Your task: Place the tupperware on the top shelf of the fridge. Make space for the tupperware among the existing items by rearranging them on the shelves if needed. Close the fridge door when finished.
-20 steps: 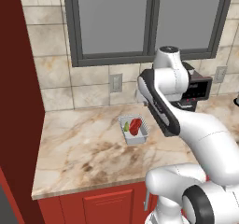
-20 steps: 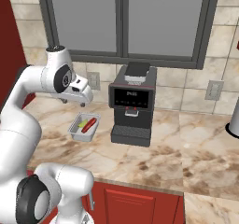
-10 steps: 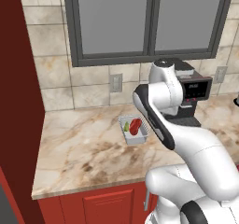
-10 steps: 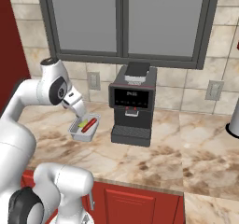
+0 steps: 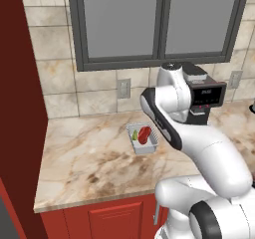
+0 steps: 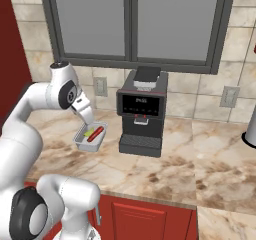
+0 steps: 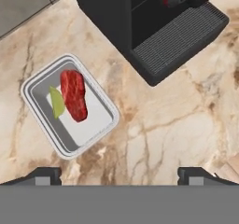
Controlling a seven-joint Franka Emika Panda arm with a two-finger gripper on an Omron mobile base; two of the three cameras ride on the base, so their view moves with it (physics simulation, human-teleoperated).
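The end effector (image 7: 119, 174) is hovering with jaws wide apart above the tupperware (image 7: 69, 104), which is sitting on the counter (image 7: 158, 129) beside the coffee machine (image 7: 154, 27). Pickup is pending; next it likely needs centring and lowering over the tub.

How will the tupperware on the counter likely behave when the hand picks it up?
The tupperware looks like a stiff tub, so it should hold its shape. It is lidless and shallow, so the food may slide if tilted. Its smooth walls might slip.

Arm bent over, tool (image 7: 119, 174) pointing down, jaws wide apart, empty.
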